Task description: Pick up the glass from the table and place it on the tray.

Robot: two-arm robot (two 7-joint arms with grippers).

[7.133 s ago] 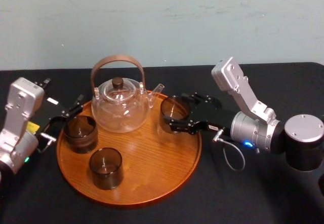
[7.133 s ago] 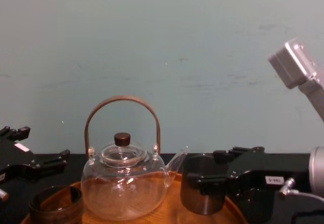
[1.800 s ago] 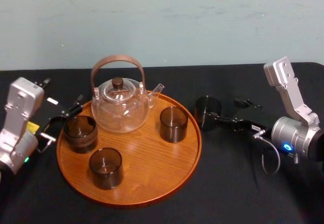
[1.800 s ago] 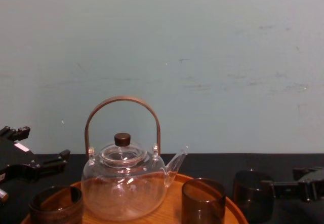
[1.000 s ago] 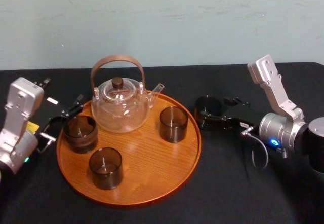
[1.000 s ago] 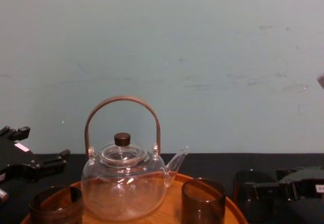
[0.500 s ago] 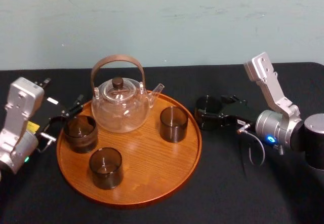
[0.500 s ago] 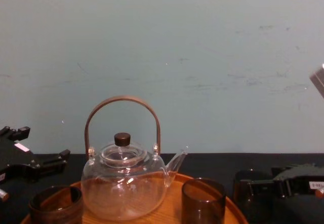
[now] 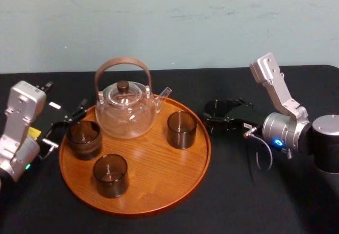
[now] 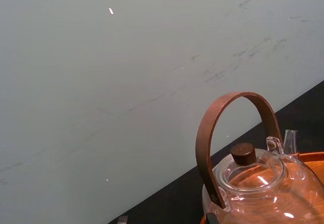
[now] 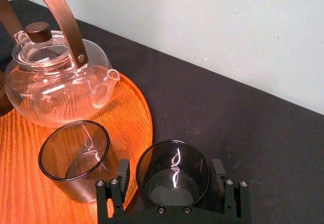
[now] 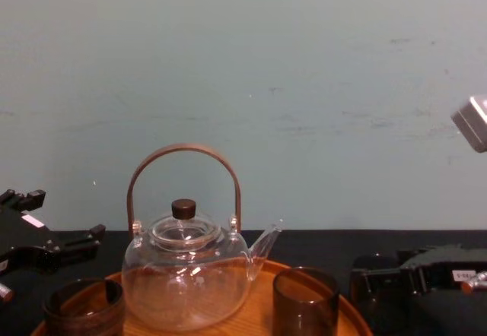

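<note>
The glass (image 9: 215, 109) is dark and stands on the black table just right of the tray (image 9: 153, 191). In the right wrist view the glass (image 11: 173, 181) sits upright between the two black fingers (image 11: 119, 179), with a thin gap beside it. My right gripper (image 9: 220, 115) is open around it, low over the table. The round wooden tray carries a glass teapot (image 9: 125, 109) and three more dark glasses (image 9: 181, 129). My left gripper (image 9: 68, 124) stands open at the tray's left edge, beside one of those glasses (image 9: 84, 138).
The teapot's tall brown handle (image 12: 185, 153) rises at the back of the tray. One tray glass (image 11: 75, 158) stands close to the glass on the table, just inside the rim. Black tabletop (image 9: 238, 191) lies open at front right.
The right arm has pushed leftward, sliding its open fingers further along both sides of the glass on the table. The glass, tray and left arm have stayed put.
</note>
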